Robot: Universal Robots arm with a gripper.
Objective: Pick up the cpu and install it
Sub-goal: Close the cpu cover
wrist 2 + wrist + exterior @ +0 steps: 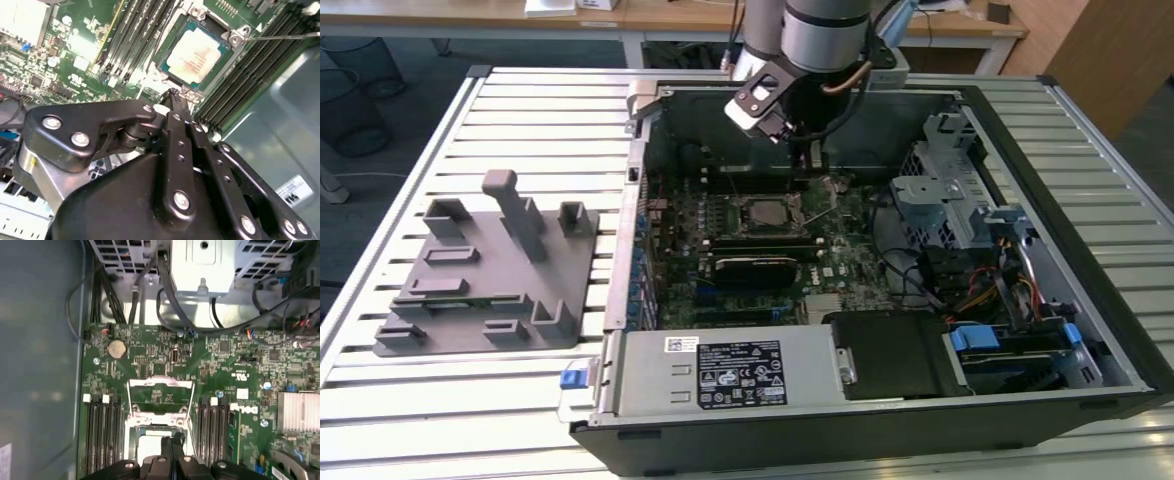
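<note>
The cpu (196, 55), a flat square chip with a pale silver top, lies inside the black-framed socket (767, 212) on the green motherboard. The first wrist view catches one pale corner of the cpu (149, 444) under the raised metal load plate (161, 390). My gripper (172, 96) hangs just above the socket's edge, its two black fingers pressed together with nothing between them. From the exterior view, the gripper (813, 160) sits over the back of the motherboard, a little beyond the socket. The thin socket lever (285, 36) stands free beside the cpu.
The open computer case (1121, 330) lies on a slatted metal table. Memory slots (102, 435) flank the socket on both sides. A drive cage and cables (961, 200) fill the exterior view's right. A grey plastic tray with upright posts (494, 270) stands outside the case on the left.
</note>
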